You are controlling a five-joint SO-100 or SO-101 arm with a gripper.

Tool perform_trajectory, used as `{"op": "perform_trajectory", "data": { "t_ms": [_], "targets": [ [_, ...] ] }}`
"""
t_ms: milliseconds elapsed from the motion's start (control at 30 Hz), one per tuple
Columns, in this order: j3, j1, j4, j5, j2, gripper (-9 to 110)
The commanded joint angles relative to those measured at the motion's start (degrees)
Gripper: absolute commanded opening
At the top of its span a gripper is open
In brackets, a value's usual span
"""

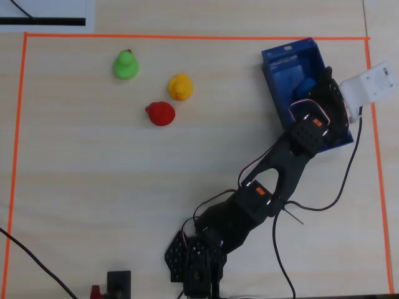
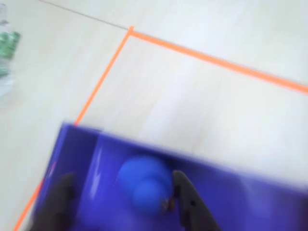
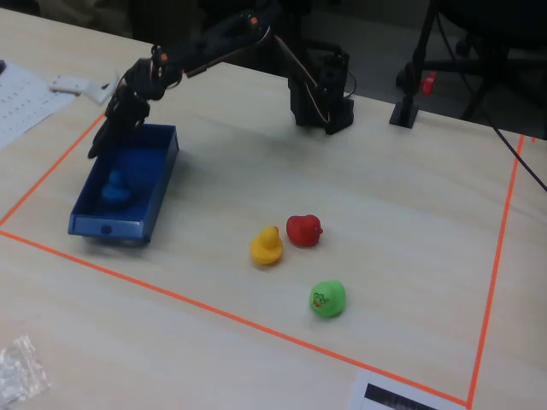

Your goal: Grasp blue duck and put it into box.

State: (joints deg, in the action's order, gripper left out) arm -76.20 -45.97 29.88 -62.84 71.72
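Note:
The blue duck (image 3: 114,190) lies on the floor of the dark-blue box (image 3: 126,227) at the left of the fixed view. My gripper (image 3: 107,137) hangs over the box's far end, above the duck and apart from it. In the blurred wrist view the gripper (image 2: 122,178) is open. The duck (image 2: 144,185) sits between the fingers, close to the right finger (image 2: 188,202), inside the box (image 2: 82,144). In the overhead view the duck (image 1: 305,85) shows in the box (image 1: 293,53) beside the gripper (image 1: 317,84), partly hidden by the arm.
A green duck (image 1: 126,65), a yellow duck (image 1: 180,86) and a red duck (image 1: 161,113) stand together on the table, well away from the box. Orange tape (image 1: 187,37) marks the work area. A crumpled plastic bag (image 3: 17,367) lies outside it.

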Motion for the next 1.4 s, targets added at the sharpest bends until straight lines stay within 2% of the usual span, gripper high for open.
{"op": "perform_trajectory", "data": {
  "t_ms": [0,267,367,533,733,867,1367],
  "targets": [
    [-17.5,6.5,4.6,0.5,21.5,0],
    [-61.9,28.9,2.7,-0.1,53.7,0],
    [-75.2,38.5,6.6,0.4,66.3,0],
    [-89.5,50.5,19.4,2.4,87.5,0],
    [-101.2,52.4,32.6,-3.7,106.3,0],
    [-102.0,52.5,42.9,-7.9,114.2,0],
    [-102.0,48.8,45.1,-9.1,117.9,1]
  ]
}}
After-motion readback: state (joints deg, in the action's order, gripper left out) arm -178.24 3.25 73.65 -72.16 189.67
